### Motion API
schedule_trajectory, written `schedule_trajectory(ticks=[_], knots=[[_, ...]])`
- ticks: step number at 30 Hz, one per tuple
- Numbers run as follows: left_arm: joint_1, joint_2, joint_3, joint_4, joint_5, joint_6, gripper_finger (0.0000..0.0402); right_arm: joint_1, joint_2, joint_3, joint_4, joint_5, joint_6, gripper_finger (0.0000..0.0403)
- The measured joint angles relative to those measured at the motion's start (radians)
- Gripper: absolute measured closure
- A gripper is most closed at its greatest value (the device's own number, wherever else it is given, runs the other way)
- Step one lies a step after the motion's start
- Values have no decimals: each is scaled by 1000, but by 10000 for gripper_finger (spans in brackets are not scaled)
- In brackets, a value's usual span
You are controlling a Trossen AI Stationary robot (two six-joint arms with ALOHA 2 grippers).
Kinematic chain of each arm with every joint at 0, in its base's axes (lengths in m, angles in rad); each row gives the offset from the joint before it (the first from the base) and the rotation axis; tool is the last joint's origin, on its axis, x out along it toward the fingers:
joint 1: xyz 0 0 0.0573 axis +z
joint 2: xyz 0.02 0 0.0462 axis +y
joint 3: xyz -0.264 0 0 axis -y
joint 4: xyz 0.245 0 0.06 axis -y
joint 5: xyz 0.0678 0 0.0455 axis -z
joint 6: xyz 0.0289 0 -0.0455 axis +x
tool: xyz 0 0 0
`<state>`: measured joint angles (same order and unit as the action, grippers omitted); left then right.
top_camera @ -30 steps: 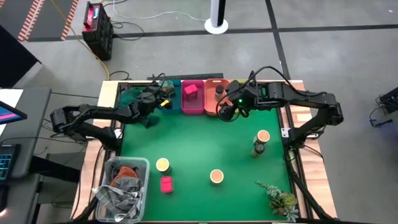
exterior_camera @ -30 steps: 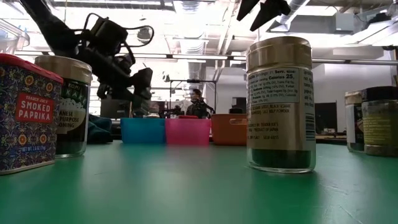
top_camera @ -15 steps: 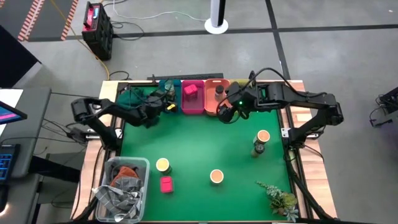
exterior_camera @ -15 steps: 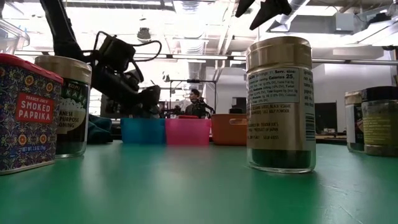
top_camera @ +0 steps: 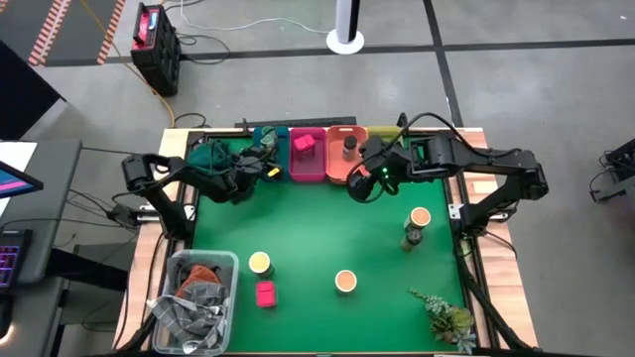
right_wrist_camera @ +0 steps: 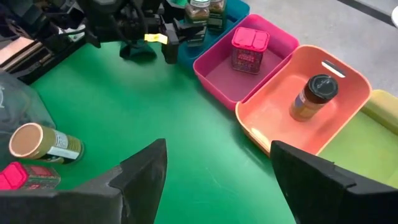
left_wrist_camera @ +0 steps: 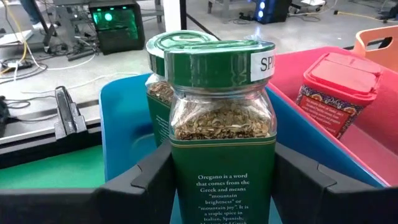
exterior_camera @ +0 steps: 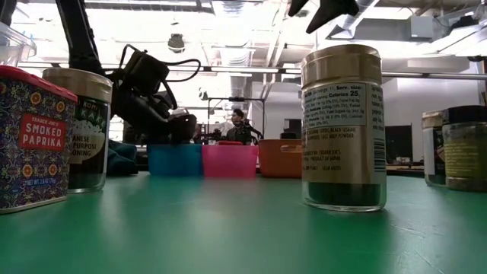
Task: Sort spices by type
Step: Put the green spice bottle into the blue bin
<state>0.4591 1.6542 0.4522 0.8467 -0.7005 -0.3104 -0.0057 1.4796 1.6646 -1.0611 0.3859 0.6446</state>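
The left gripper clamps an oregano jar over the blue bin, just in front of a second oregano jar already inside. Released too near, it could knock that one over. The left wrist view shows this closeness best. The right gripper, fingers spread and empty, hovers beside the orange bin; the right wrist view shows the brown jar standing inside.
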Motion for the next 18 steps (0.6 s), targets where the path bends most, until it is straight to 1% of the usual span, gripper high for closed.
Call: schedule_trajectory(ticks=[5, 14, 18], knots=[[0, 0, 0, -1, 6, 17, 189, 0, 0, 0, 0, 0, 3, 93], [0, 0, 0, 0, 19, 24, 157, 0, 0, 0, -5, -12, 3, 93], [0, 0, 0, 0, 19, 23, 155, 0, 0, 0, -14, -17, 3, 93]])
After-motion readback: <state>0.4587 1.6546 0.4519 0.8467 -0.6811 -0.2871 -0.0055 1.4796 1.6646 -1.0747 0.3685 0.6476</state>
